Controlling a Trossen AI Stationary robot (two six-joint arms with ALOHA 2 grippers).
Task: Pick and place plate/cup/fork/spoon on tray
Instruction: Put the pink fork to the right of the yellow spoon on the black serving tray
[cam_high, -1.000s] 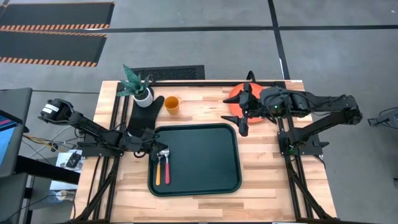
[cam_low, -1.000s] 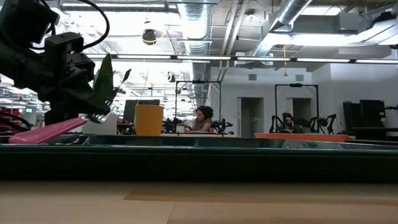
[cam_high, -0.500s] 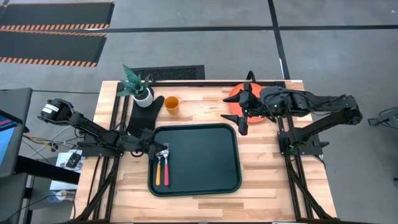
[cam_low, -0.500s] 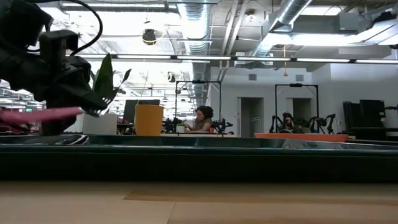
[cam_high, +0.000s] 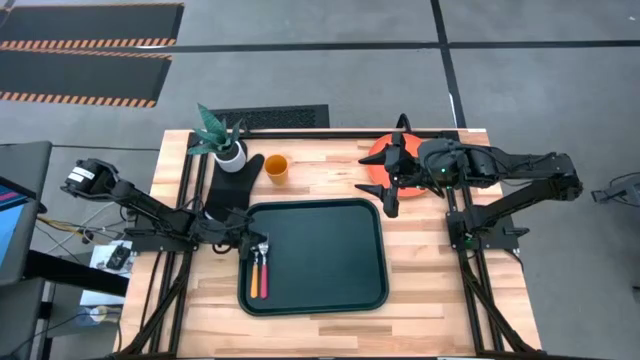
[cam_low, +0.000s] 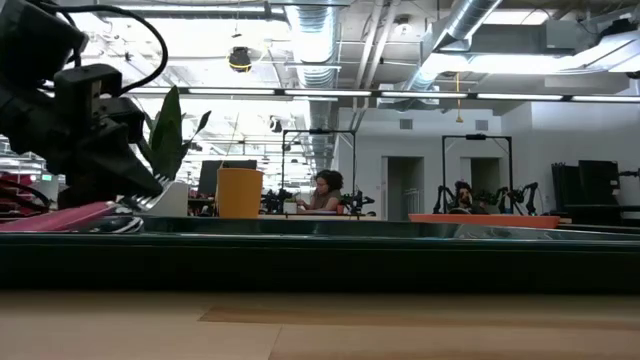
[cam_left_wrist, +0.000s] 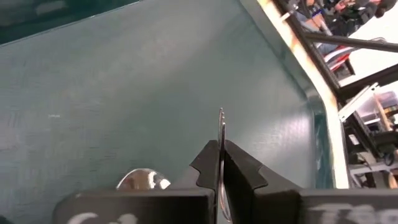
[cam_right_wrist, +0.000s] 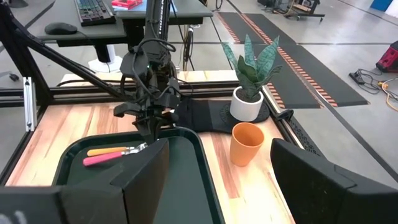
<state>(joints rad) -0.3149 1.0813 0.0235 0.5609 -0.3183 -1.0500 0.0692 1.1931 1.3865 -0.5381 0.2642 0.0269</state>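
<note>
The dark green tray lies mid-table. In its left part lie the orange-handled spoon and the fork with the red-pink handle. My left gripper is shut on the fork's metal end. The fork's handle sits low, at about rim height. The orange cup stands on the wood behind the tray. The orange-red plate lies at the far right, partly hidden under my right gripper, which hangs open above it. My left gripper pinches the fork's metal head between its two fingers, and the metal shows edge-on between them. The fingers come from the table's left, slanting down, across the fork. The handle points toward the near edge; whether it touches the tray floor I cannot tell.
A white pot with a green plant stands on a black mat at the far left, next to the cup. Most of the tray right of the cutlery is bare. People sit in the room behind.
My left gripper stays shut on the fork. The fork's handle has swung from tilted to nearly level, has sunk to about the tray's rim height, and lies closer to the spoon. The right arm has kept still.
</note>
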